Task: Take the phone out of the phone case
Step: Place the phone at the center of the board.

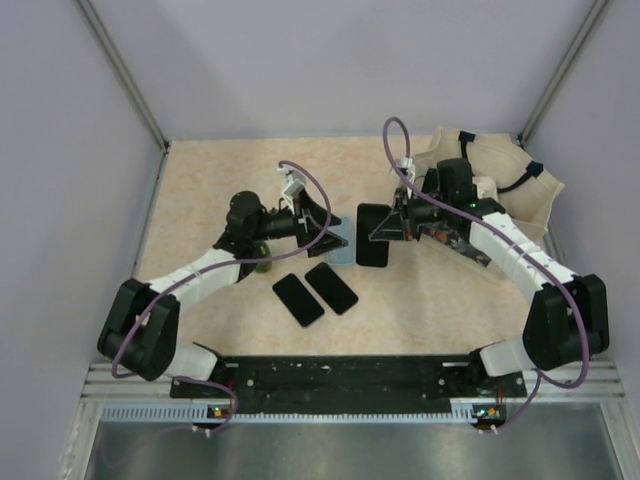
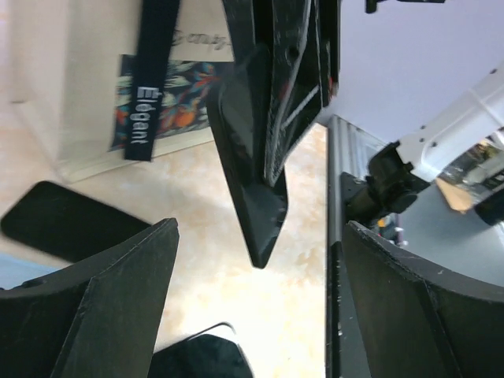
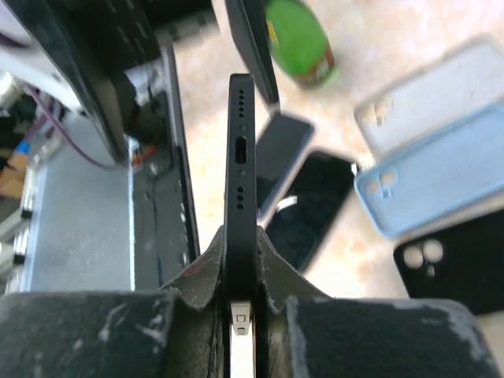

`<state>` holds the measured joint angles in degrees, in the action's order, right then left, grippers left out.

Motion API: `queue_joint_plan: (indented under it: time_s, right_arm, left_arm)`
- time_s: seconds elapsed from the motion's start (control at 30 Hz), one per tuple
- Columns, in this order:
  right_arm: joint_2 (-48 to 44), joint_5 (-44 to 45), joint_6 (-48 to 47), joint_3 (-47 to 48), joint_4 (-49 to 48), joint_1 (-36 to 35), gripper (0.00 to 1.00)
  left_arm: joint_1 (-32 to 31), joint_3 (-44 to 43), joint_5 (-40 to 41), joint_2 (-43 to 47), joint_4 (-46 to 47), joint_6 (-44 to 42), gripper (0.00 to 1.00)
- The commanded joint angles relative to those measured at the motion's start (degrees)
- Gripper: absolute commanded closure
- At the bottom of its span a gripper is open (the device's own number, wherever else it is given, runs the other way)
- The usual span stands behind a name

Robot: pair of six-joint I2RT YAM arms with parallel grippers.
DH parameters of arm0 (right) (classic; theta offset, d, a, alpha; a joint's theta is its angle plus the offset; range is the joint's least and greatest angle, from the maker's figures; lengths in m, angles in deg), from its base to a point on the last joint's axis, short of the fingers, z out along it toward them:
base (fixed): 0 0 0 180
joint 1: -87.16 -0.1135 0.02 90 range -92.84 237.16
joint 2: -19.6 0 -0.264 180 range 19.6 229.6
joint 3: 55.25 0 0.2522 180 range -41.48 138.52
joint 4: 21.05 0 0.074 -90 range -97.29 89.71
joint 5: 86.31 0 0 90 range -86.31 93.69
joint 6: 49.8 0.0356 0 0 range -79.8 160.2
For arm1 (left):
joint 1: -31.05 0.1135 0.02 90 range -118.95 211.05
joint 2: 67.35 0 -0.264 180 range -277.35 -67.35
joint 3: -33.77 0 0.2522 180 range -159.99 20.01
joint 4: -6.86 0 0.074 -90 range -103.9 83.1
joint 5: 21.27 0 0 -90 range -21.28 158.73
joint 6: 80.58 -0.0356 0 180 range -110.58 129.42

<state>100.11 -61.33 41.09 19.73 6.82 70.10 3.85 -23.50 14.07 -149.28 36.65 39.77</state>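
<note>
Right gripper [image 3: 240,276] clamped on the phone [image 3: 242,157], which I see edge-on with its port end facing the camera, off the tabletop [image 1: 200,200] | left gripper [image 2: 260,236] spread wide, nothing between its fingers, facing the phone | blue case [image 3: 441,173] flat on tabletop between clear case [image 3: 417,110] and black case [image 3: 461,276]

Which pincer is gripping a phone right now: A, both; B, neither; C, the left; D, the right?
D: the right pincer is shut on the edge of the black phone, while the left pincer stands open and holds nothing.
</note>
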Motion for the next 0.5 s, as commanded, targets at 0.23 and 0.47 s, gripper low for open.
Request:
queue_joint_plan:
  time_s: [0.23,0.47]
  right_arm:
    - [12.4,12.4,-29.5,4.3,32.0,-1.7,1.0]
    - [19.5,15.1,-34.2,5.0,37.1,-4.8,1.0]
  left_arm:
    - [5.8,-11.9,2.2,10.7,-45.5,-29.6,0.12]
    - [6.9,-13.6,2.3,13.7,-52.0,-32.1,0.14]
